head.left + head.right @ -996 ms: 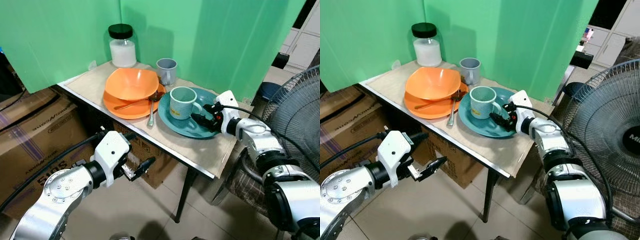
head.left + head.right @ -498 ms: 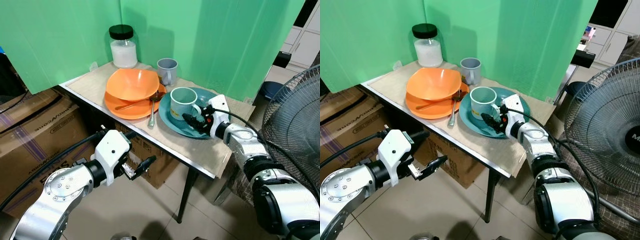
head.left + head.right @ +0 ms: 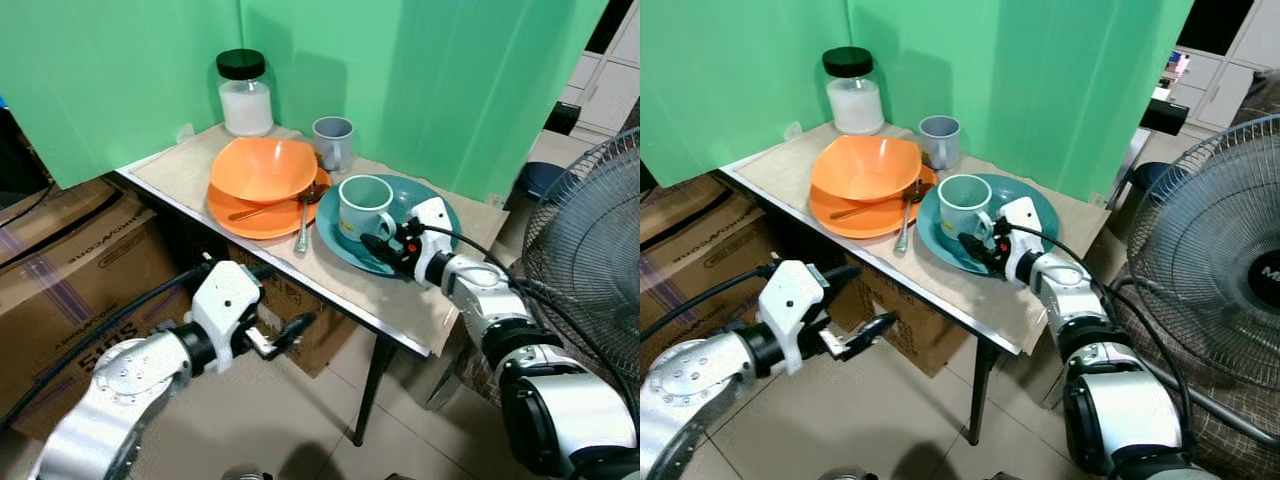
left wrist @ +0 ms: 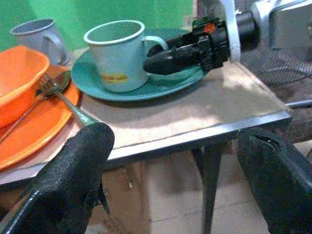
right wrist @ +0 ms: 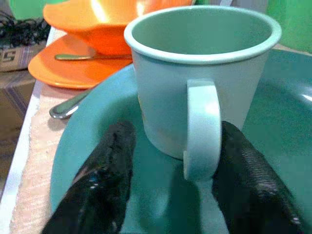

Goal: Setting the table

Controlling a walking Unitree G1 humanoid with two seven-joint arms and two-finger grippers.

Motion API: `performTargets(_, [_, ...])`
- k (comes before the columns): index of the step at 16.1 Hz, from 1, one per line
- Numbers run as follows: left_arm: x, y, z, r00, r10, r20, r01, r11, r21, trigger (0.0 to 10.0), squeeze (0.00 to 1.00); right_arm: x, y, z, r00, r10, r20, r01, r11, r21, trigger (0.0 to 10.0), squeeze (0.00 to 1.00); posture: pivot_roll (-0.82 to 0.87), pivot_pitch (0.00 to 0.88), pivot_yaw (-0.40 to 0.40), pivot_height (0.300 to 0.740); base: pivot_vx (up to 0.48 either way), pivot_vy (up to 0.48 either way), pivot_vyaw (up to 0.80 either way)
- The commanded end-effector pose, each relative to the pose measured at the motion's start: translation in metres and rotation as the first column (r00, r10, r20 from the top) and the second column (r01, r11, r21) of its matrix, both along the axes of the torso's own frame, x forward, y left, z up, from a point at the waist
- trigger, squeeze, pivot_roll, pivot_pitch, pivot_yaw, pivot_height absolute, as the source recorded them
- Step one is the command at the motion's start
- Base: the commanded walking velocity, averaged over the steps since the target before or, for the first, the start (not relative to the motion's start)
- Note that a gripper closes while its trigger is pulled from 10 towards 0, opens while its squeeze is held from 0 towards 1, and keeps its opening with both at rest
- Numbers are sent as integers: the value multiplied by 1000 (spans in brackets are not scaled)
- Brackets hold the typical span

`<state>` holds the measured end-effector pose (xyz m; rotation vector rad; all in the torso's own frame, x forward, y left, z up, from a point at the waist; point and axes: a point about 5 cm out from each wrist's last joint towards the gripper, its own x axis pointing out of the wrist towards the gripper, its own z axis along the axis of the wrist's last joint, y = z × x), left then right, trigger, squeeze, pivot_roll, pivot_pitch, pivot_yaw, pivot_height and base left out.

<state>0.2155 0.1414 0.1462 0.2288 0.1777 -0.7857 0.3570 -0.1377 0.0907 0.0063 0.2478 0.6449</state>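
A pale green mug (image 3: 362, 205) stands upright on a teal plate (image 3: 440, 205) at the table's right end. My right gripper (image 3: 380, 244) is low over the plate, open, with one black finger (image 5: 109, 161) on each side of the mug's handle (image 5: 201, 126). To the left, an orange bowl (image 3: 265, 165) sits on an orange plate (image 3: 232, 214), and a fork and a spoon (image 3: 303, 225) rest on the orange plate. My left gripper (image 3: 287, 333) hangs open in front of the table's front edge, holding nothing.
A grey mug (image 3: 333, 140) and a black-lidded jar (image 3: 245, 92) stand at the back by the green screen. The small table (image 3: 400, 300) ends just right of the teal plate. A fan (image 3: 590, 250) stands at the right, with cardboard boxes (image 3: 60, 270) at the left.
My right gripper has slid left across the teal plate, from its right side up to the mug, and now straddles the handle. The left arm has barely moved.
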Motion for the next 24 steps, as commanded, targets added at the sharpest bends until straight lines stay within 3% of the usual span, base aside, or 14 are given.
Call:
performTargets(1, [1, 4, -4, 1000, 22, -18, -22, 1000, 2, 10000, 0, 1, 0, 4, 1000, -21, 20, 20, 999, 26, 0, 0, 140, 0, 5, 740, 0, 0, 0])
performTargets(10, [6, 9, -13, 994, 104, -18, -105, 994, -21, 10000, 0, 2, 1, 5, 998, -41, 50, 40, 999, 18, 0, 0, 140, 0, 2, 740, 0, 0, 0])
performTargets(17, [8, 11, -14, 994, 108, -13, -109, 994, -16, 10000, 0, 2, 1, 7, 997, -37, 64, 37, 999, 4, 0, 0, 139, 0, 1, 740, 0, 0, 0])
performTargets(21, [6, 11, -11, 993, 117, 17, -117, 993, -6, 10000, 0, 0, -11, 29, 978, -59, 198, 51, 998, 44, 0, 0, 147, 0, -19, 740, 0, 0, 0])
performTargets(23, [5, 12, -9, 991, 125, 44, -125, 992, 3, 10000, 0, -12, -21, 48, 954, -107, 282, 87, 993, 83, 0, 0, 143, 0, -22, 740, 0, 0, 0])
performTargets(24, [4, 12, -7, 988, 140, 58, -141, 990, 6, 10000, 0, -28, -23, 60, 936, -139, 324, 109, 988, 108, 7412, 0, 133, 0, -24, 740, 0, 0, 0])
